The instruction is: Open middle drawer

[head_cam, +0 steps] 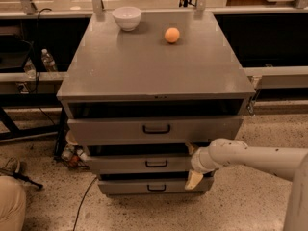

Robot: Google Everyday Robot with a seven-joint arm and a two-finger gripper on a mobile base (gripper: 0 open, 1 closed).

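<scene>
Middle drawer (125, 164): gripper (191, 164) spread wide at its right end; best hook the handle (156, 163), then pull straight.

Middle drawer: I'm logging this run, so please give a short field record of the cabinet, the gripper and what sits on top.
cabinet: grey metal, three stacked drawers
middle drawer: black loop handle centred, nothing on the handle
gripper: at the right end of the middle drawer's front
arm: white, reaching in from the right
white bowl: on the cabinet top, back left
orange ball: on top, right of the bowl, apart from it
</scene>
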